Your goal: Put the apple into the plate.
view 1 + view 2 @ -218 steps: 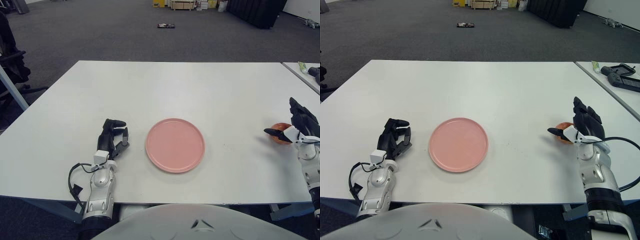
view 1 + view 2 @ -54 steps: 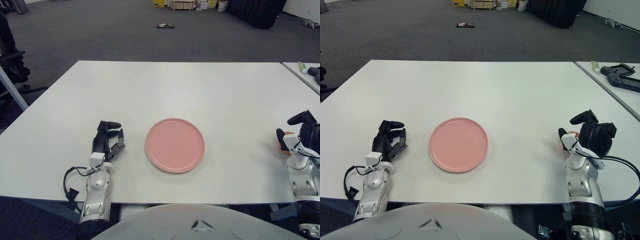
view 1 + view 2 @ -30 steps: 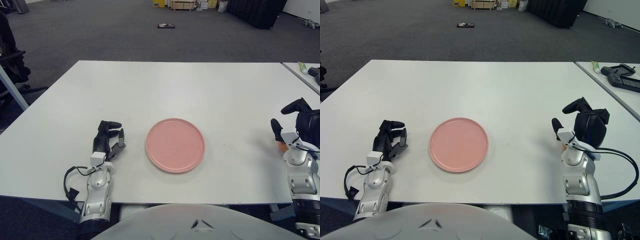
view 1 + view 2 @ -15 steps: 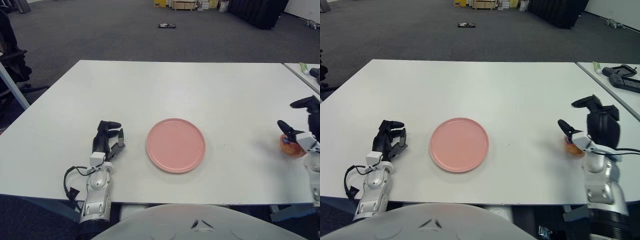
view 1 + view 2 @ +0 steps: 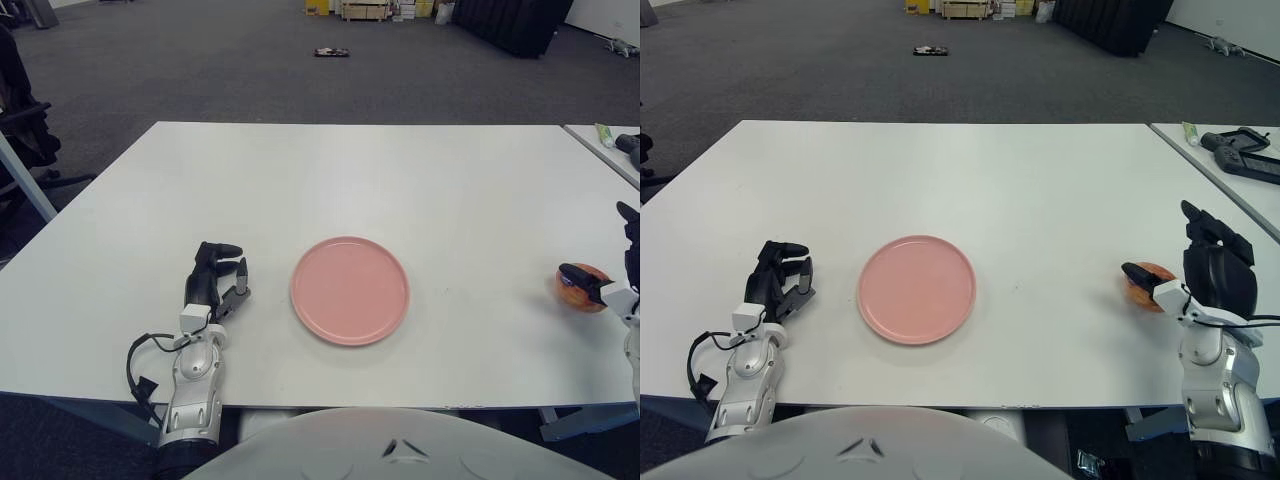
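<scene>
- Left eye view: the apple [image 5: 580,288] is seen on the table [image 5: 400,180], well right of the plate [image 5: 350,290]. The left hand [image 5: 215,285], loosely curled and empty, lies left of the plate.
- Right eye view: the right hand [image 5: 1200,275] is beside the apple [image 5: 1145,284], fingers spread, one touching it; nothing is gripped, so the grasp remains undone.

— What do you count on the table [image 5: 1020,190]?

— One pink plate [image 5: 917,289], and one apple [image 5: 1146,284], well to the right of the plate.

— And your own hands?

— Two. My left hand [image 5: 783,279] shows left of the plate, my right hand [image 5: 1200,270] far to its right, just beside the apple.

— Anything else?

— One dark device [image 5: 1241,154] on a second table [image 5: 1200,160], beyond the plate to the right.
</scene>
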